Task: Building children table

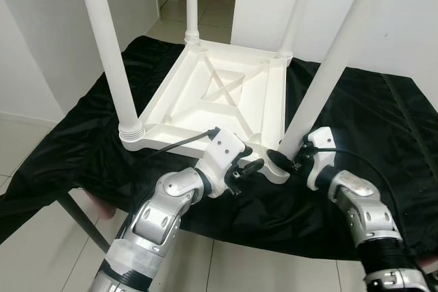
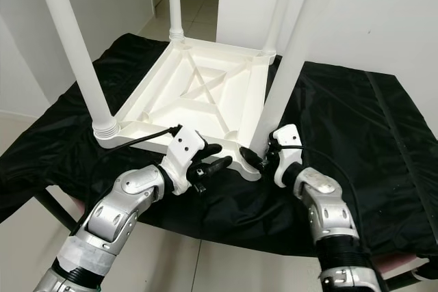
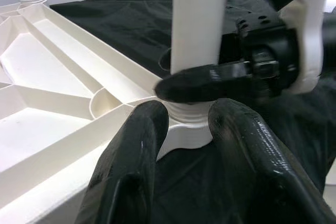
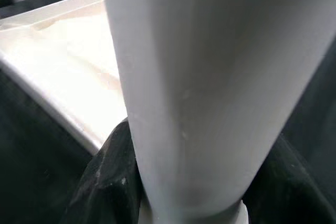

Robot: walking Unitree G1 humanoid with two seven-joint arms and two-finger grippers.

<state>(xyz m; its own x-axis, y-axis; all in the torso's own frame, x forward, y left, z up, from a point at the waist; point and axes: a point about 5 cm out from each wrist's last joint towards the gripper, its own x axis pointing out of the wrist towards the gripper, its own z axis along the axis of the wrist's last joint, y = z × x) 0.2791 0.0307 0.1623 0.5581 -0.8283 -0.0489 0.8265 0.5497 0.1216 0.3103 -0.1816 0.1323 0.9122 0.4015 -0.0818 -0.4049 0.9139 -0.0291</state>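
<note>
I am closing the right gripper [image 1: 286, 157] around the base of the near right leg [image 1: 321, 80], fingers either side; the left gripper [image 1: 252, 167], fingers slightly parted and holding nothing, is hovering beside that socket. I am judging the leg needs keeping upright while seating (no sideways push); the upturned tabletop [image 1: 219, 97] is lying on the black cloth [image 1: 369, 100]; I am counting four legs, one tabletop.

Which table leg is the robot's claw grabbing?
The near right leg. The right claw clamps its base; the other three legs stand untouched.
</note>
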